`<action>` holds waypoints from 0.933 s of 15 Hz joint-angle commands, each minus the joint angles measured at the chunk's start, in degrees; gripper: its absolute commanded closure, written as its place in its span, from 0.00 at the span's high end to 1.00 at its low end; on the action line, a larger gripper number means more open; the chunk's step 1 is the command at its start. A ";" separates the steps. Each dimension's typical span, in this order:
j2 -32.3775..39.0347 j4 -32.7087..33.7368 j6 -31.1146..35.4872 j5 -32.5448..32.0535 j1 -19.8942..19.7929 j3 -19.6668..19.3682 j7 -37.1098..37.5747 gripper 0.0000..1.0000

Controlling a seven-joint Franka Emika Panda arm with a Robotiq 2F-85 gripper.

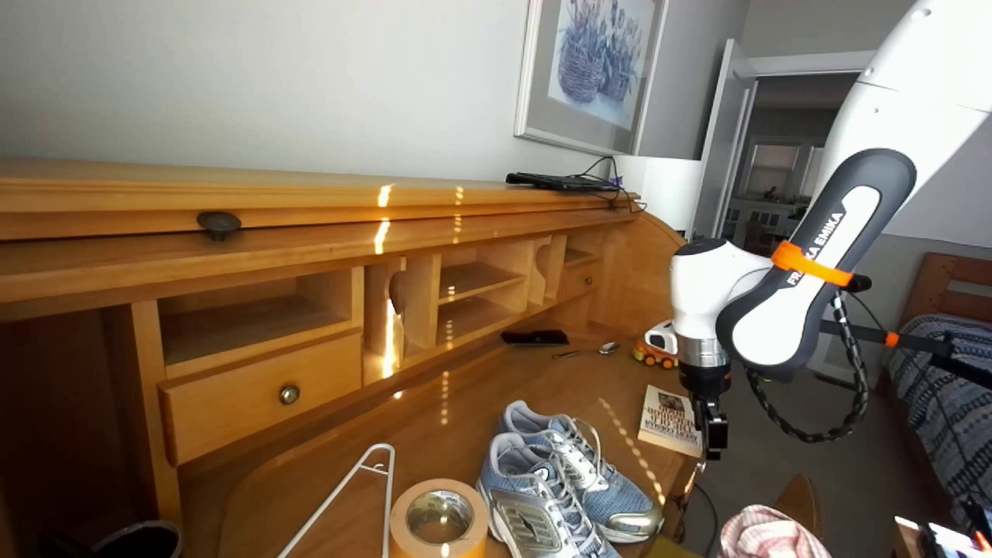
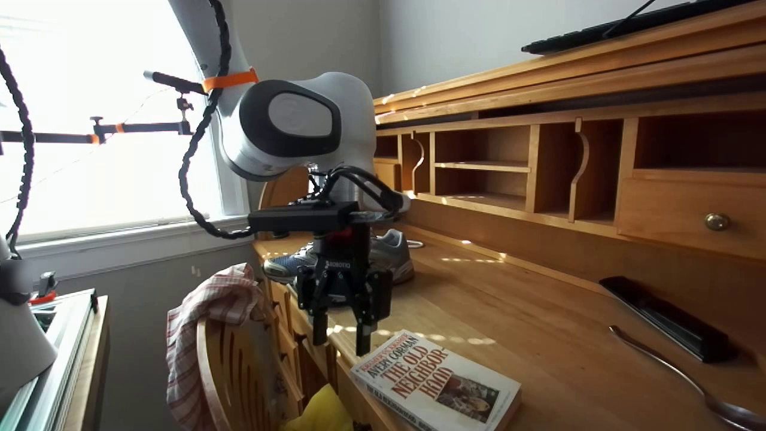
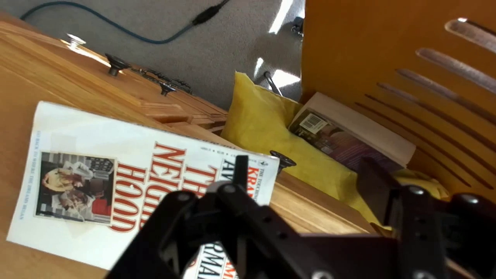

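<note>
Paperback book [image 2: 438,383] lies on the table [image 2: 538,323], at its edge; near it, the fingers [image 2: 363,340] stand apart with nothing between. I would move them slowly, not brushing the cover.

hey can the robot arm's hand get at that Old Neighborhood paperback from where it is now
Probably yes: the hand hangs open and empty near the Old Neighborhood paperback, which has nothing lying on top. The running shoes look out of the way.

Smooth paper-covered book [image 2: 438,382]; satiny wood desk [image 2: 514,311]; shiny metal spoon [image 2: 721,408]; matt gripper [image 2: 342,340].
</note>
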 commanded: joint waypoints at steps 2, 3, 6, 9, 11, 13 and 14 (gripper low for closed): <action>-0.38 -1.49 1.92 -12.61 3.23 -4.04 9.06 1.00; -0.30 -1.35 1.95 -14.63 3.44 -4.37 11.59 1.00; -0.06 -0.18 0.27 -12.74 1.68 -2.32 9.59 1.00; -0.06 -0.18 0.29 -13.01 1.86 -2.45 9.90 1.00; -0.18 0.17 0.50 -16.13 2.94 -3.68 12.67 1.00; 0.02 0.55 0.76 -18.85 3.15 -4.28 14.37 1.00; 0.03 0.61 1.12 -20.21 3.10 -4.48 15.55 1.00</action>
